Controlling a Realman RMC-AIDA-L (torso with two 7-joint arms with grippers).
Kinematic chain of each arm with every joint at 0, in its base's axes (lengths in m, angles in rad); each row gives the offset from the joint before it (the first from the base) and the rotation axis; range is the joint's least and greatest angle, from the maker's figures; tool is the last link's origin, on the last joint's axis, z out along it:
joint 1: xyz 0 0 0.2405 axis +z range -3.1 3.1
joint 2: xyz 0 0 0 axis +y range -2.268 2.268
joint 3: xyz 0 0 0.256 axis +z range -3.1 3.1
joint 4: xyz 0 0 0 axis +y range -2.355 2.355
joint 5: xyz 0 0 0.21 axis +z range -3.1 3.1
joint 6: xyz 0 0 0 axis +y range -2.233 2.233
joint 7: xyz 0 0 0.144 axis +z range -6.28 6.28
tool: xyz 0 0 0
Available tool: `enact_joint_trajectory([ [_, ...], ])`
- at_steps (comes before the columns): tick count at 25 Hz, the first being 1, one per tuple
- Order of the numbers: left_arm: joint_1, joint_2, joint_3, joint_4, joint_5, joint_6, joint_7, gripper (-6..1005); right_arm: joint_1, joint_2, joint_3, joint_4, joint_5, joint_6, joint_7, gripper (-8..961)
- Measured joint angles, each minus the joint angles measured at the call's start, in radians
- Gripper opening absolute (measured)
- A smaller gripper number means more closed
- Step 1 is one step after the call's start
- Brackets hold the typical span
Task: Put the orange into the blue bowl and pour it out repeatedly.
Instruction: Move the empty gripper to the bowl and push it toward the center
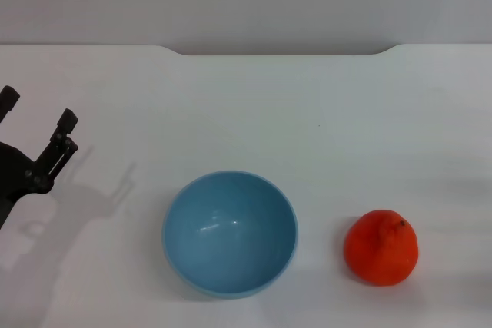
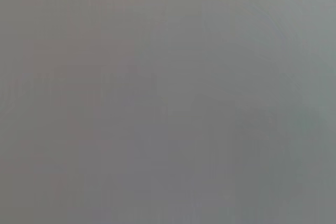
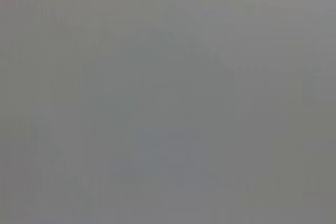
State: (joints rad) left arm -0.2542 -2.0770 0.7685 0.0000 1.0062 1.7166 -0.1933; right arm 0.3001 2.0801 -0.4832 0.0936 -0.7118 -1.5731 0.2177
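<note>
The blue bowl point(image 1: 230, 233) stands upright and empty near the front middle of the white table point(image 1: 246, 113). To its right, a short gap away, the orange point(image 1: 381, 247) rests on the table with its knob up. My left gripper point(image 1: 38, 109) hovers at the far left edge, open with nothing between its fingers, well left of the bowl. My right gripper is out of view. Both wrist views show only plain grey.
The table's far edge meets a grey wall, with a shallow notch along the back middle. The left arm casts a shadow on the table left of the bowl.
</note>
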Motion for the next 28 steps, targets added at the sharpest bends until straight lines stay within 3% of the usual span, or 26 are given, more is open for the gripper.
enact_joint_trajectory([
  [13,0.001,0.0,-0.007,0.0,0.0,0.014,0.009,771,0.001,0.0,0.0,0.0,0.0,-0.002,0.0,486],
  [19,-0.028,-0.001,-0.008,0.002,-0.001,0.017,-0.023,772,0.002,0.002,0.0,0.004,-0.003,-0.009,0.005,485],
  [23,-0.08,0.002,-0.002,0.035,0.0,-0.023,-0.187,771,0.021,0.002,0.0,0.028,-0.004,-0.01,0.005,485],
  [27,-0.132,0.005,0.003,0.143,0.043,-0.11,-0.404,771,0.034,0.002,0.0,0.036,-0.028,-0.01,0.005,485],
  [28,-0.161,0.01,0.021,0.234,0.098,-0.21,-0.573,771,0.037,0.002,0.0,0.037,-0.039,-0.008,0.005,485],
])
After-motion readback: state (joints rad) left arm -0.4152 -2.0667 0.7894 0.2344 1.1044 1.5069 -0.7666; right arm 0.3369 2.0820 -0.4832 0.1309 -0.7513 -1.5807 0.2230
